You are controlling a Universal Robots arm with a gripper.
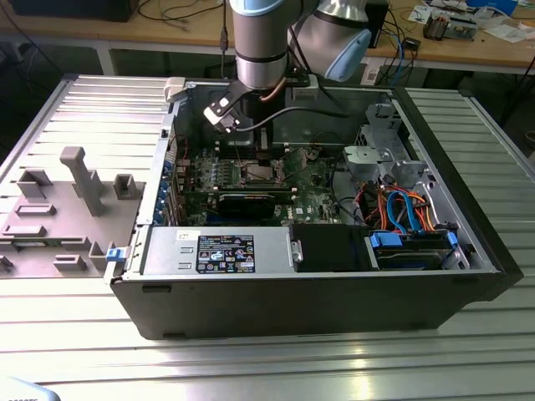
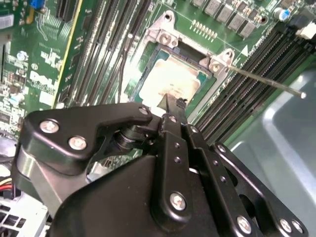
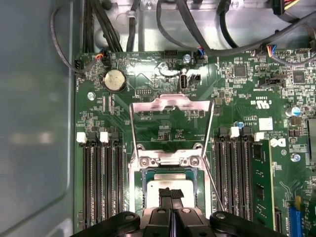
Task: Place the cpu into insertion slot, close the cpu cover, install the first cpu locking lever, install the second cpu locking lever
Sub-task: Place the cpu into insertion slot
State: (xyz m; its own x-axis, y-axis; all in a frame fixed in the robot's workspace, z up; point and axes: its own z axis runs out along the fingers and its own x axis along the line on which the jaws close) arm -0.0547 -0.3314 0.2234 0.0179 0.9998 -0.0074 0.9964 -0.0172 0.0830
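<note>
- The tool [image 3: 171, 191] is sitting right over the insertion slot [image 3: 146, 174]. Its fingers are pinched narrow, closed on each other with no gap showing.
- The cpu [image 3: 157, 186] is lying flat inside the insertion slot with its silvery face up. The tool tips are overlapping the middle of one cpu edge.
- In the second wrist view the tool [image 2: 174, 104] is ending at the rim of the cpu [image 2: 173, 79], with the slot frame [image 2: 152, 60] wrapping round it. Can't tell if the tips are touching the chip or hovering just above.
- The cpu cover [image 3: 170, 104] is standing open, swung back off the insertion slot on its hinge. Green board is showing through its window.
- The lever rod [image 3: 211, 180] is angling out from a corner of the insertion slot across the memory slots [image 3: 232, 173]. It is unlatched.
- The coin cell [image 3: 114, 80] is sitting beyond the open cover, well apart from the insertion slot.
- In the exterior view the arm [image 1: 259, 42] is reaching down into the open computer case [image 1: 292, 292], above the insertion slot [image 1: 255, 171]. The case is resting on the bench [image 1: 251, 368].
</note>
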